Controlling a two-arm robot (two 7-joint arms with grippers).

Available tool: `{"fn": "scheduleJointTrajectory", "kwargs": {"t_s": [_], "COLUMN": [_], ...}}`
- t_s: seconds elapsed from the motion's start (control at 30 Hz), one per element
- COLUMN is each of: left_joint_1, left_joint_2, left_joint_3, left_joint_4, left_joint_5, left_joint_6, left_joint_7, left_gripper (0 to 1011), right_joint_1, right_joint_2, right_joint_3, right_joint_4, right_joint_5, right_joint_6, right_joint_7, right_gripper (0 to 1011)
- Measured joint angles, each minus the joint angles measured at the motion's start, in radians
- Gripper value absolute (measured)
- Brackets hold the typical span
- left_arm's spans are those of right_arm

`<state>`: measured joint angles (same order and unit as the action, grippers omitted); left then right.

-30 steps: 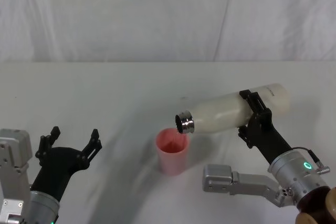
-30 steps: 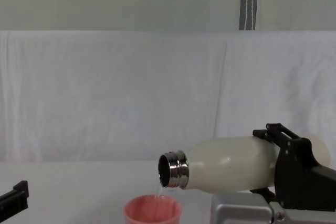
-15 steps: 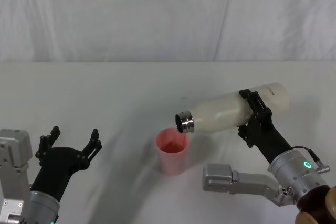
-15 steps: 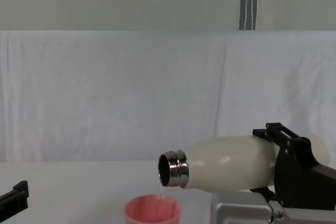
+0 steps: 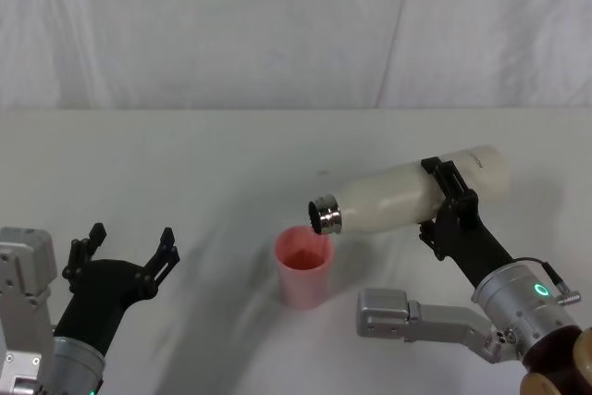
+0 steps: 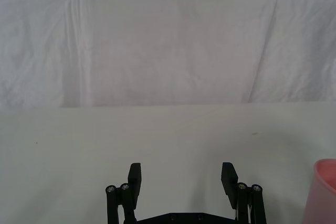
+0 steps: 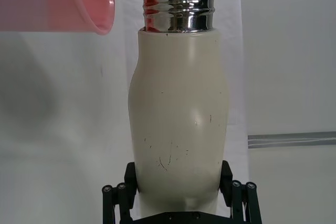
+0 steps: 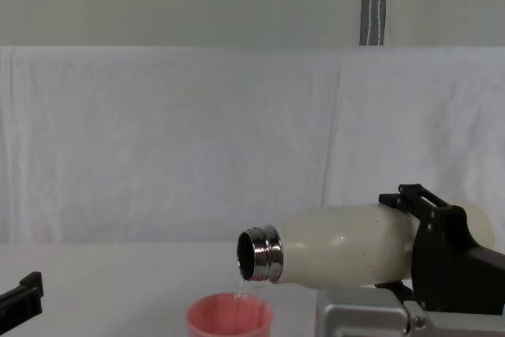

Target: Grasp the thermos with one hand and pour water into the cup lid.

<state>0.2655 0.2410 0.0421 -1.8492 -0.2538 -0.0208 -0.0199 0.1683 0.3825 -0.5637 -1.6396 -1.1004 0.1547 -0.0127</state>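
The cream-white thermos (image 5: 402, 197) lies nearly level in the air, its steel neck (image 5: 325, 216) tipped slightly down over the pink cup lid (image 5: 302, 267). My right gripper (image 5: 442, 199) is shut on the thermos body near its base. In the chest view a thin stream of water (image 8: 241, 288) falls from the thermos (image 8: 339, 246) into the cup lid (image 8: 229, 318). The right wrist view shows the thermos (image 7: 178, 119) held between the fingers, with the cup lid (image 7: 63, 3) at its neck. My left gripper (image 5: 131, 236) rests open at the near left, holding nothing.
A white cloth covers the table (image 5: 185, 164) and hangs as a backdrop behind it. In the left wrist view the open left gripper (image 6: 181, 174) faces bare cloth, with the cup lid's edge (image 6: 328, 190) off to one side.
The thermos stays tilted over the cup lid and the water keeps trickling. Neither arm has visibly moved.
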Motion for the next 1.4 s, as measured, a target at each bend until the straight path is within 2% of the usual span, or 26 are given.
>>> {"fn": "scheduleJointTrajectory", "kwargs": {"t_s": [1.4], "left_joint_1": [0.0], "left_joint_2": [0.0], "left_joint_3": [0.0], "left_joint_4": [0.0], "left_joint_5": [0.0], "left_joint_6": [0.0], "left_joint_7": [0.0], "left_gripper": [1001], "right_joint_1": [-0.003], "right_joint_2": [0.004], "right_joint_3": [-0.001], "right_joint_4": [-0.004], "right_joint_5": [0.0], "right_joint_6": [0.002], "right_joint_7": [0.004], "right_gripper": [949]}}
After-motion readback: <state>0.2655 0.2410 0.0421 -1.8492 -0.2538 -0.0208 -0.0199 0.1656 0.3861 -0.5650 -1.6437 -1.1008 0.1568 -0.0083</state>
